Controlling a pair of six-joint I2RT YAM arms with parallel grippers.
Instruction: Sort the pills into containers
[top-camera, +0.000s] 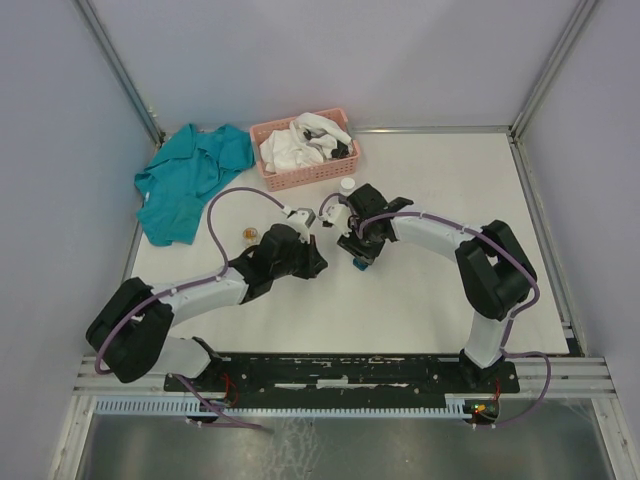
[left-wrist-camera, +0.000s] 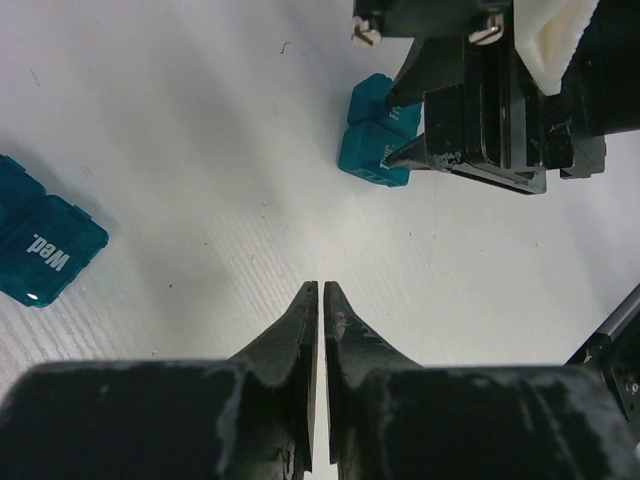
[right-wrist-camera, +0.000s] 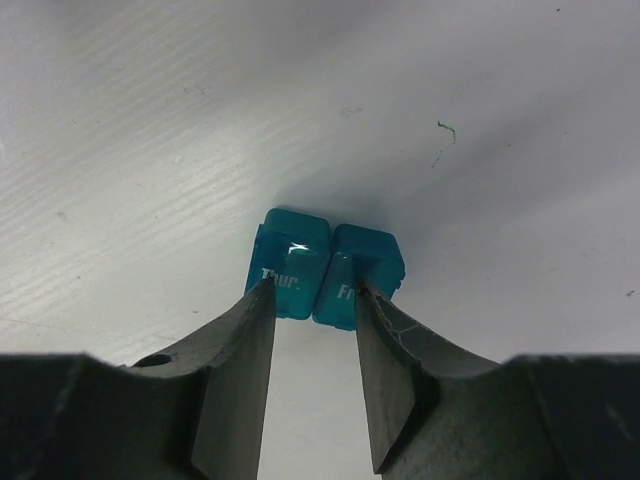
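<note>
A teal-blue container pair marked "Thur." and "Fri" (right-wrist-camera: 325, 262) lies on the white table. It also shows in the top view (top-camera: 361, 264) and in the left wrist view (left-wrist-camera: 372, 135). My right gripper (right-wrist-camera: 313, 288) is open, and its fingertips hang over the near edge of this pair, one over each box. Another teal container marked "Wed." (left-wrist-camera: 45, 245) lies at the left of the left wrist view. My left gripper (left-wrist-camera: 320, 286) is shut and empty over bare table between the two. No loose pills show.
A pink lattice basket (top-camera: 290, 180) with white cloth stands at the back. A white bottle (top-camera: 347, 185) stands just in front of it. A teal cloth (top-camera: 190, 180) lies at the back left. A small amber object (top-camera: 249, 234) sits beside the left arm.
</note>
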